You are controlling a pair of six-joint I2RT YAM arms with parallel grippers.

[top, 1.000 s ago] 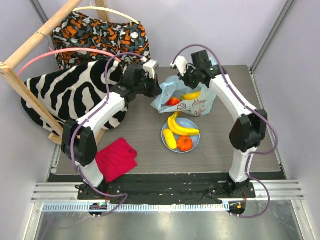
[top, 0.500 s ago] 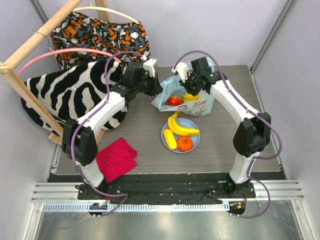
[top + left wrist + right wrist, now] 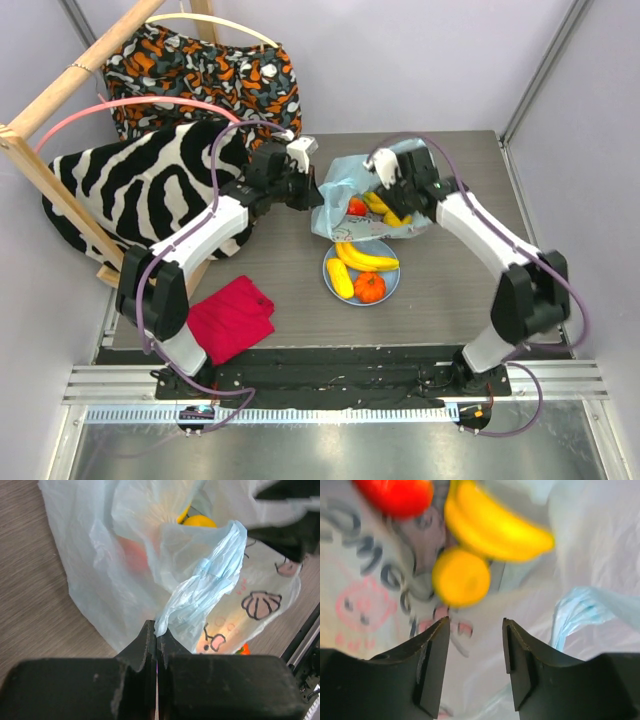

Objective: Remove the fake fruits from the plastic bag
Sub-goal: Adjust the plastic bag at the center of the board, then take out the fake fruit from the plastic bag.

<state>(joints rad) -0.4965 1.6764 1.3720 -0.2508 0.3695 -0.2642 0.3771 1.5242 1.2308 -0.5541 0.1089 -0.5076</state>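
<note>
The left gripper [image 3: 156, 634] is pinched tight on a twisted bit of the bag [image 3: 95, 565], right at its tips. The rest of the bag spreads out in front of it. The right gripper [image 3: 474, 627] has its fingers apart and holds nothing, down in the bag's mouth. Just ahead of its gap sits a yellow fruit [image 3: 461, 577]. A banana [image 3: 495, 527] lies past that. A red fruit [image 3: 395, 494] is further off to the side.

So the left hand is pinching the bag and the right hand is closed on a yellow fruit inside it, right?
Not quite. The left hand does pinch the plastic bag, but the right hand is open: the right wrist view shows its fingers apart, the yellow fruit beyond them, ungripped.
</note>
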